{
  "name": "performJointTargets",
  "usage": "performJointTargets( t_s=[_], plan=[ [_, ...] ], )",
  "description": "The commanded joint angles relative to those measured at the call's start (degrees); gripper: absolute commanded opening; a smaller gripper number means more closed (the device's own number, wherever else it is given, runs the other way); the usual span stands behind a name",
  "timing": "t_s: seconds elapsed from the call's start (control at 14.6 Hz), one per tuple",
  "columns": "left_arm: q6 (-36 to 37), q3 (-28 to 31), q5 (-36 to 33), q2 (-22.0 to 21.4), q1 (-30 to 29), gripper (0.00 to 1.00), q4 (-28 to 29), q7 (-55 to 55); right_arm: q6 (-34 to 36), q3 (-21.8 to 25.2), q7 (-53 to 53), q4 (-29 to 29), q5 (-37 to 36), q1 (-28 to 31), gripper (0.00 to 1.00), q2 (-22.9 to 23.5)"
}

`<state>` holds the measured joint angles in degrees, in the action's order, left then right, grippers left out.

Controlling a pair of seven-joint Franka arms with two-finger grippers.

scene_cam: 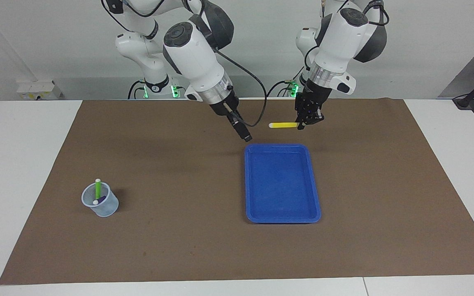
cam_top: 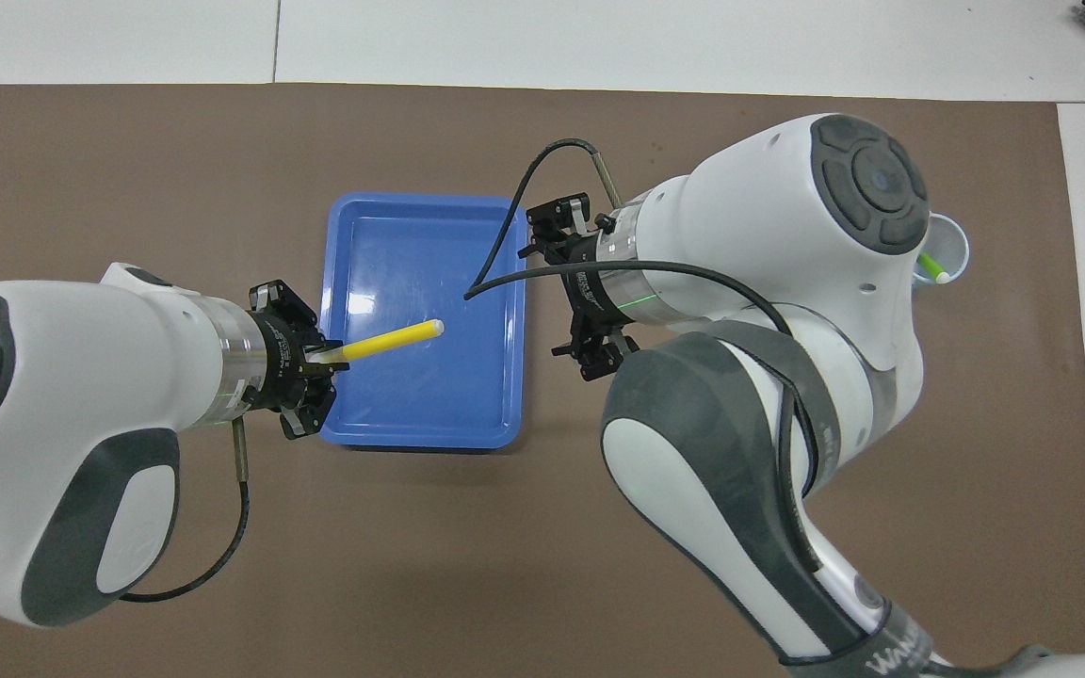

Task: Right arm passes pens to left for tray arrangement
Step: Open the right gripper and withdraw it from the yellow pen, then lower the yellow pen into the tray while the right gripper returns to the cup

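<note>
My left gripper (scene_cam: 301, 123) is shut on one end of the yellow pen (scene_cam: 280, 125) and holds it level in the air, over the left side of the blue tray (scene_cam: 282, 218). In the overhead view the left gripper (cam_top: 321, 356) holds the yellow pen (cam_top: 392, 339) over the tray (cam_top: 420, 439). My right gripper (scene_cam: 246, 136) is open and empty, clear of the pen, over the mat beside the tray's corner; it also shows in the overhead view (cam_top: 547, 287). The green pen (scene_cam: 98, 188) and the purple pen (scene_cam: 102, 200) stand in a cup.
The translucent bluish cup (scene_cam: 104, 209) stands on the brown mat toward the right arm's end of the table; in the overhead view the cup (cam_top: 955, 235) is half hidden by the right arm. The mat (scene_cam: 179, 230) covers most of the white table.
</note>
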<state>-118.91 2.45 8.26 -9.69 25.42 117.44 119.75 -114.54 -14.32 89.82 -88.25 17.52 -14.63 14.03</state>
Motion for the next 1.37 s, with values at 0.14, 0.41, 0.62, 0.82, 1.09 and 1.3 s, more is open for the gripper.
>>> performJointTargets(
  t_s=[0.14, 0.41, 0.62, 0.82, 1.09, 1.3],
  plan=[
    [-0.6, -0.3, -0.5, 0.1, -1.7, 0.00, 3.3, -7.1, 4.9, -0.3, -17.9, -3.1, -9.5, 3.3, 1.00, -3.3],
    [-2.7, -0.3, -1.9, 4.5, -1.4, 0.00, 3.1, -7.1, 8.1, -0.3, -29.9, -4.7, -13.1, 6.4, 1.00, -6.6],
    [-5.3, -0.3, -2.2, 6.6, -1.9, 0.00, 3.0, -8.5, 8.4, -0.3, -39.4, -7.0, -14.4, 8.3, 0.97, -9.4],
    [-7.6, -0.3, -2.3, 9.1, -2.0, 0.00, 3.3, -12.4, 12.0, -0.4, -51.5, -7.2, -14.5, 12.5, 0.97, -11.5],
    [-11.3, -0.3, -2.3, 10.5, -2.9, 0.00, 4.0, -13.3, 12.2, -0.2, -65.0, -9.2, -15.8, 17.5, 0.98, -12.4],
    [-15.4, -0.2, -2.7, 12.7, -2.7, 0.00, 6.0, -14.0, 10.0, -0.1, -73.7, -10.0, -20.3, 20.5, 0.98, -11.9]
  ],
)
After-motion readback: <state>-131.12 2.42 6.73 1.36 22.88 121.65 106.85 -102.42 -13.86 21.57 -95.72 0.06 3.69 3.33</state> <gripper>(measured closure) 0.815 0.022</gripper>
